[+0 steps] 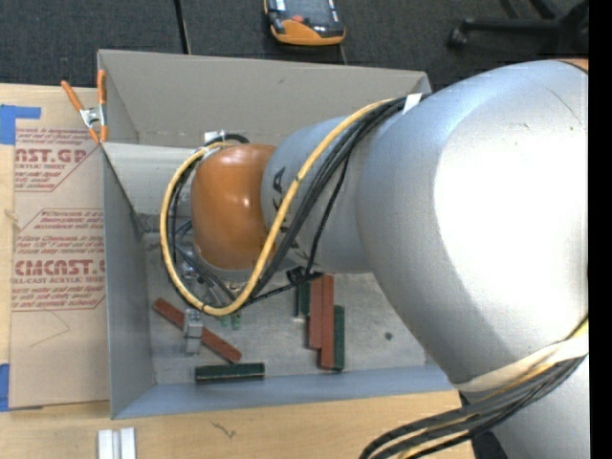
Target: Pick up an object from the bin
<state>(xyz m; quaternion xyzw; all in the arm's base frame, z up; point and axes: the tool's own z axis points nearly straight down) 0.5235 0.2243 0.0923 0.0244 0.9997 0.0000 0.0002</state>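
Several flat bars lie on the floor of the grey bin (pixel 124 285): a dark green bar (pixel 229 373) along the front wall and a cluster of red-brown and green bars (pixel 323 325) toward the front right. The gripper (pixel 195 330), below the arm's orange cover (pixel 229 213), sits low near the front-left corner over a slanting red-brown bar (pixel 220 347); whether it is spread or pressed together I cannot tell

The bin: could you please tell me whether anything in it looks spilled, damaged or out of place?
Nothing stands out. The long reddish-brown bar, the dark green bar and the other small pieces lie flat inside the bin, with the claw low at its left side.
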